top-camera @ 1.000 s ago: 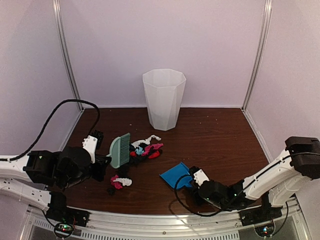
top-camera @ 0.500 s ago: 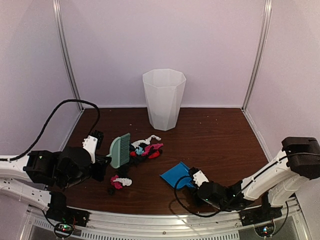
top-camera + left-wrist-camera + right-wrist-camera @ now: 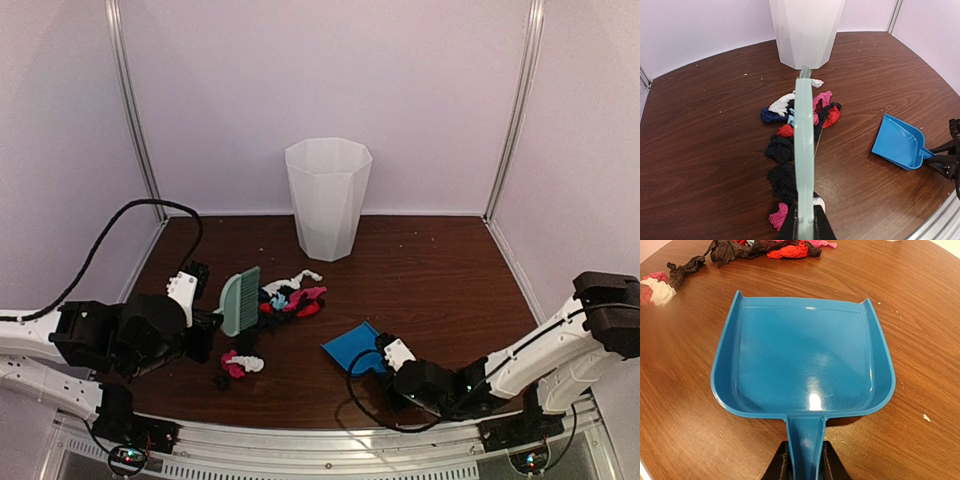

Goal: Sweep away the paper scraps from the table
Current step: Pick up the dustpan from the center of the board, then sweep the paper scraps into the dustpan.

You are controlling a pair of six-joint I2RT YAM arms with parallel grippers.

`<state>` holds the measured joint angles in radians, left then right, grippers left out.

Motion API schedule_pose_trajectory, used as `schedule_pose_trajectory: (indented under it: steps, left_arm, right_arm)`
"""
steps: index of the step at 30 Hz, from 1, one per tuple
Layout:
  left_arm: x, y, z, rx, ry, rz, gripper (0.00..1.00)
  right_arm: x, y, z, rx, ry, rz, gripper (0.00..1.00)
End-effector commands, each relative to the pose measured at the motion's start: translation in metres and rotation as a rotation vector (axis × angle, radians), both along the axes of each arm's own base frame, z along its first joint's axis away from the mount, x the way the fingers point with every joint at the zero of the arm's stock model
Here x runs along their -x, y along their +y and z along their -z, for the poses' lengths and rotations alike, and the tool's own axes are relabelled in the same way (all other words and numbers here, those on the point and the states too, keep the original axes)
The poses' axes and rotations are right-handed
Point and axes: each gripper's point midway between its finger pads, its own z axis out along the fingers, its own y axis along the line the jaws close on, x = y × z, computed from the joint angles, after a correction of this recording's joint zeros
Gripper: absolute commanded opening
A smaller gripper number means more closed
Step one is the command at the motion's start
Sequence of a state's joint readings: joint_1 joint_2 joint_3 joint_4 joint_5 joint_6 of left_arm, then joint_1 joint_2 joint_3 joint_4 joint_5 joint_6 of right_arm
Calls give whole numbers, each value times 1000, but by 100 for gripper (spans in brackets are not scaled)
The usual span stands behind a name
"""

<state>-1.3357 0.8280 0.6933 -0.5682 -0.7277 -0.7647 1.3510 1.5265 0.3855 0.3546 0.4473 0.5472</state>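
Note:
The paper scraps (image 3: 292,298) lie in a pink, red, black, navy and white heap on the table (image 3: 430,270), with a smaller clump (image 3: 238,364) nearer me. My left gripper (image 3: 207,323) is shut on the handle of the mint-green hand brush (image 3: 240,300). In the left wrist view the brush (image 3: 803,150) stands edge-on over the scraps (image 3: 782,150), between my fingers (image 3: 805,225). My right gripper (image 3: 386,359) is shut on the handle of the blue dustpan (image 3: 352,349). The dustpan (image 3: 805,360) lies flat, its mouth facing the scraps (image 3: 785,250).
A tall white bin (image 3: 327,198) stands at the back middle of the table. A metal rail (image 3: 330,440) runs along the near edge, and pale walls close in the sides. A black cable (image 3: 110,235) loops above the left arm.
The right gripper's fingers have drawn in onto the dustpan's handle. The left arm, brush and scraps have not moved.

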Motion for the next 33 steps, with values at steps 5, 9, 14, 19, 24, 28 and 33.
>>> schedule_pose_trajectory:
  steps: [5, 9, 14, 19, 24, 28, 33]
  left_arm:
    - [-32, -13, -23, 17, -57, -47, 0]
    - [-59, -25, -15, -21, -21, -8, 0]
    - [-99, -43, 1, -81, 35, 16, 0]
    - [-126, -78, 16, -143, 74, 70, 0]
    - [-145, -101, 47, -233, 130, 78, 0]
    - [-155, -107, 66, -286, 155, 58, 0]
    - [-150, -119, 79, -273, 206, 109, 0]
  right_arm:
    - [4, 18, -33, 12, 43, -17, 5]
    - [5, 14, -35, 45, 73, 8, 4]
    - [10, 8, -26, 112, 126, 23, 2]
    - [16, 2, -19, 138, 166, 24, 0]
    - [22, -4, -15, 129, 200, 19, 0]
    - [26, -9, -13, 127, 216, 24, 0]
    - [30, -14, -10, 132, 230, 29, 0]
